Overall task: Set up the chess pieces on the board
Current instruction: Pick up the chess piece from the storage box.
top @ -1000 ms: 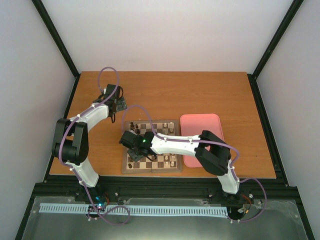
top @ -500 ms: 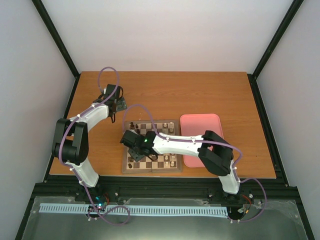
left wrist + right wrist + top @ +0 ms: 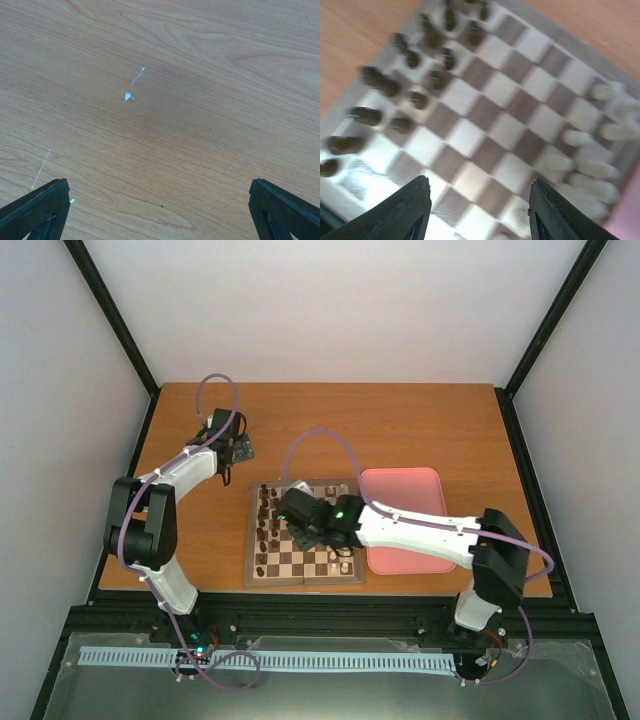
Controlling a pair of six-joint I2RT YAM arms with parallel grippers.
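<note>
Because the right wrist view is smeared with blur, single pieces cannot be told apart by type. It shows only the dark chess pieces crowded along the left and far squares of the board, and the cream pieces bunched at its right side. Whether each piece stands square on its field cannot be told. The right gripper hangs over the near-middle squares, its jaws spread apart with nothing between them.

From above, the right arm lies across the board and hides part of its right half and some cream pieces there. It also crosses the near part of the pink tray, which sits just beside the board's right edge.

The left gripper is well apart from the board, over the far left of the table. Its jaws are wide open, cut off at the bottom corners, and below them are only bare wood and a few pale scratches.
</note>
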